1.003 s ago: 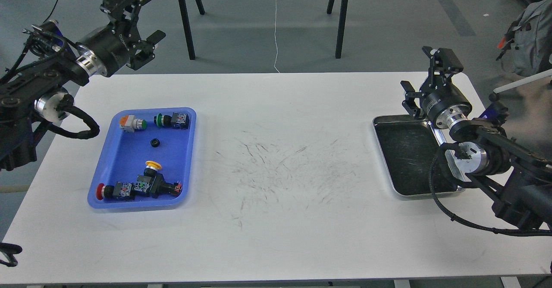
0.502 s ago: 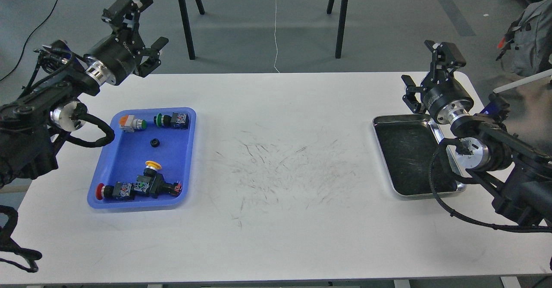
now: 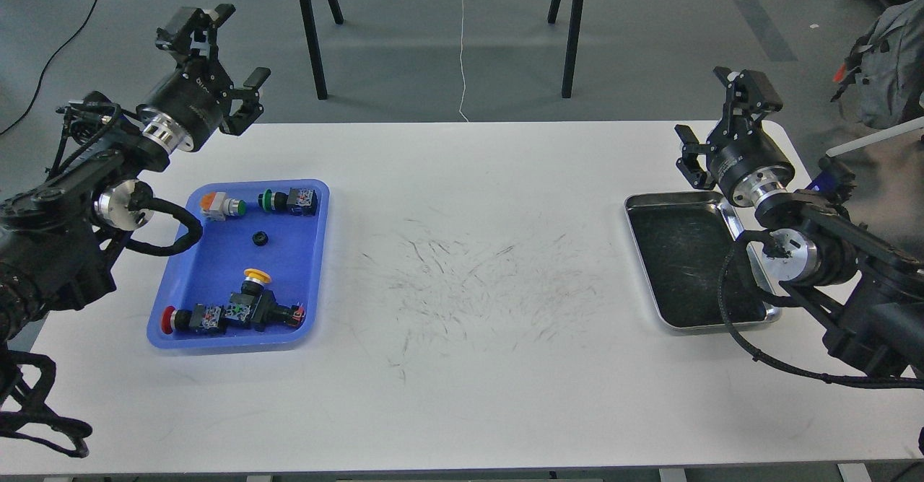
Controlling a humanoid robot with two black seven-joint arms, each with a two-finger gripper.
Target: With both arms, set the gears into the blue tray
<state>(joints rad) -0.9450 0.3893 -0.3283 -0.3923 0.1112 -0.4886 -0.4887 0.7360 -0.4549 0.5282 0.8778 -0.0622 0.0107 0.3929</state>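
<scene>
While lying flat, gear [image 3: 259, 238] hole up, in blue tray [image 3: 211, 265]

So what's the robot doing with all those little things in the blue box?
Right now it isn't holding anything. Both the left gripper and the right gripper are open and lifted above the far side of the white table. One tiny black gear sits in the blue tray among some colourful button switches. The silver tray on the other side looks empty.
</scene>
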